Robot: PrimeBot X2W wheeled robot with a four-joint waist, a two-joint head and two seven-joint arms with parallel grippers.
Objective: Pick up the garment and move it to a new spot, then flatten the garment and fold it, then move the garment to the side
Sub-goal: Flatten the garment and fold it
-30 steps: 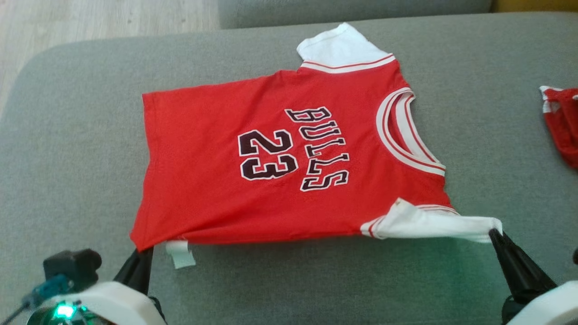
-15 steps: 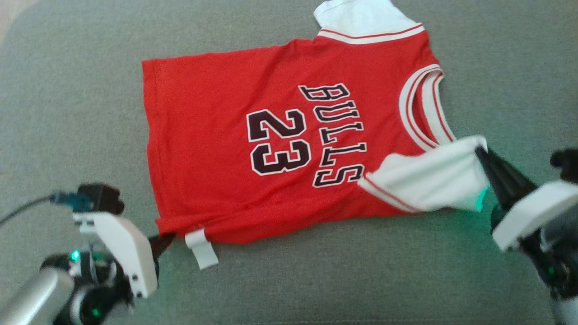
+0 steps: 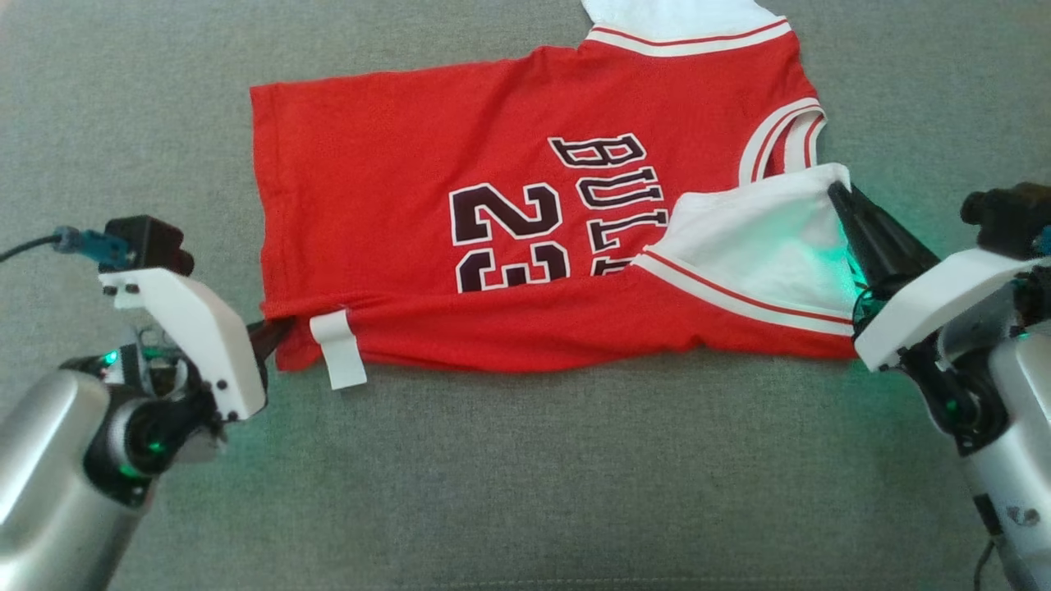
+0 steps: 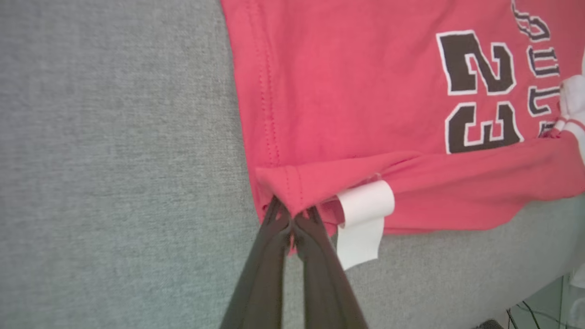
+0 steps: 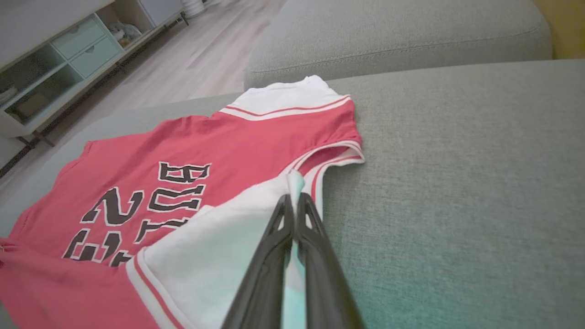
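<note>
The garment (image 3: 394,180) is a red jersey with white sleeves and dark "BULLS 23" lettering, spread on a grey sofa cushion (image 3: 525,476). Its near long edge is turned up and over onto the body. My left gripper (image 3: 275,328) is shut on the near hem corner (image 4: 285,192), beside a white label (image 4: 363,219). My right gripper (image 3: 837,193) is shut on the tip of the near white sleeve (image 3: 755,238), lifted over the lettering close to the collar (image 3: 780,135). The right wrist view shows the jersey (image 5: 192,151) and the pinched sleeve (image 5: 219,256).
In the right wrist view another grey cushion (image 5: 393,32) lies beyond the jersey, with wood floor (image 5: 192,59) and a pale cabinet (image 5: 55,55) at the far left. Bare cushion (image 5: 466,183) stretches to the right of the jersey.
Both grippers have carried the near edge of the jersey down and away from me, folding it over the body; the sleeve now covers part of the lettering. The head camera has tilted down.
</note>
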